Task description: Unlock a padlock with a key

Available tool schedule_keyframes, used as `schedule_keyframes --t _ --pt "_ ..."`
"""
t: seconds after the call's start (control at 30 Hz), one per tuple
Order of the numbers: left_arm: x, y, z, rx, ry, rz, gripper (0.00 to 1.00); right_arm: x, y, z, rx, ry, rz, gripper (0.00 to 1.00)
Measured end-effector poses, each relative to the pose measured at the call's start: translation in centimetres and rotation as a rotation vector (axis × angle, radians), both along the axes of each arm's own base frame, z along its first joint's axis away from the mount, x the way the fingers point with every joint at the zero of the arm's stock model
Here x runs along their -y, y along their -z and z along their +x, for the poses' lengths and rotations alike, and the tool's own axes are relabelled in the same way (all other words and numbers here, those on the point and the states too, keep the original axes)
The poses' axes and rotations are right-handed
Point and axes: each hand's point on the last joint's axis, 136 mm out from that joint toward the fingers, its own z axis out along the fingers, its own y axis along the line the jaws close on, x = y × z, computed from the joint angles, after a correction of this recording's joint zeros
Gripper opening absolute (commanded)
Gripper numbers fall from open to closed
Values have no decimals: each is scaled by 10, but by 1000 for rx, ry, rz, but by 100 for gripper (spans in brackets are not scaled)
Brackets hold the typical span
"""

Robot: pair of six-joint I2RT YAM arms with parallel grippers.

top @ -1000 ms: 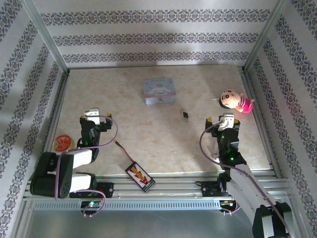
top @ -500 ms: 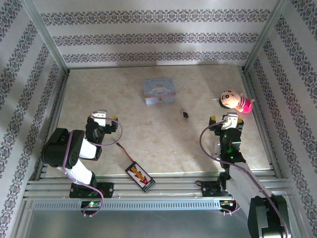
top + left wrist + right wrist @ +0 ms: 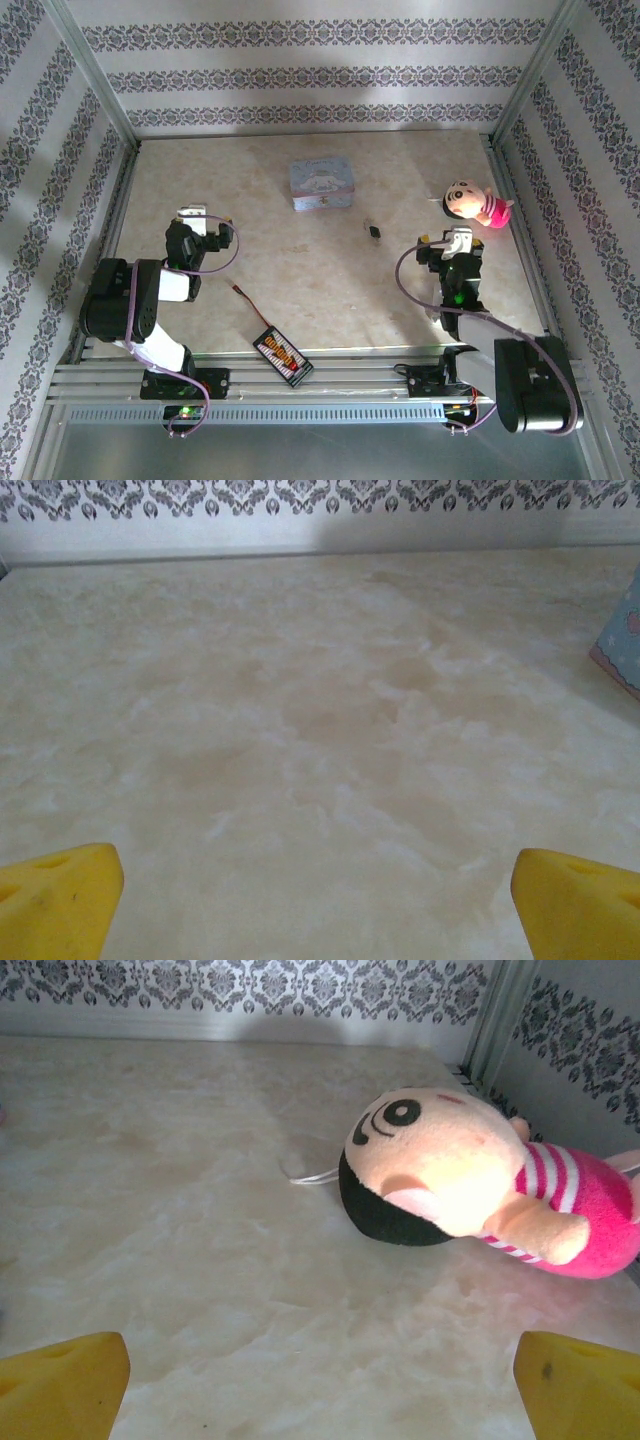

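Observation:
The padlock (image 3: 374, 232) is a tiny dark-and-silvery speck on the marble table, right of centre. The key is too small to tell apart from it here. My left gripper (image 3: 203, 224) hangs open over the left of the table, well left of the padlock. In the left wrist view its yellow fingertips (image 3: 60, 900) stand wide apart over bare marble. My right gripper (image 3: 447, 239) is open too, a little right of the padlock. In the right wrist view its yellow fingertips (image 3: 585, 1385) are spread with nothing between them.
A light-blue cartoon tin (image 3: 322, 185) stands behind the padlock, its corner (image 3: 622, 640) at the left wrist view's right edge. A pink plush doll (image 3: 474, 203) (image 3: 450, 1175) lies just beyond my right gripper. A black board with wires (image 3: 282, 355) lies near the front rail.
The left arm has raised its elbow and its gripper has shifted slightly right and further from the base. The right arm has folded back with its gripper almost in place. Both stay open.

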Motion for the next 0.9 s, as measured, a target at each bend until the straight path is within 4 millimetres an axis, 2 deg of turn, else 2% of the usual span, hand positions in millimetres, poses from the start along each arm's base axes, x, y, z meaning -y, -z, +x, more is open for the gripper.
schedule_keyframes --t 0.1,0.27,0.5,0.6,0.7,0.8,0.9 --pt "0 1 0 -6 -2 -4 99 -3 3 9 -12 -17 8 98" --pt "0 1 0 -6 -1 -5 99 -4 -7 27 36 -21 44 98" --pt "0 3 -1 -13 -2 -7 99 -4 33 37 -14 -12 72 98" --pt "0 3 -1 -13 -2 -7 99 -1 26 39 8 2 88 98" --pt "0 3 -1 -14 -2 -7 99 5 15 49 35 17 104 98" --pt "0 3 -1 -14 -1 -7 99 1 6 64 33 -12 115 98" --pt "0 3 -1 -15 -1 -7 99 -6 3 70 27 -54 124 98"
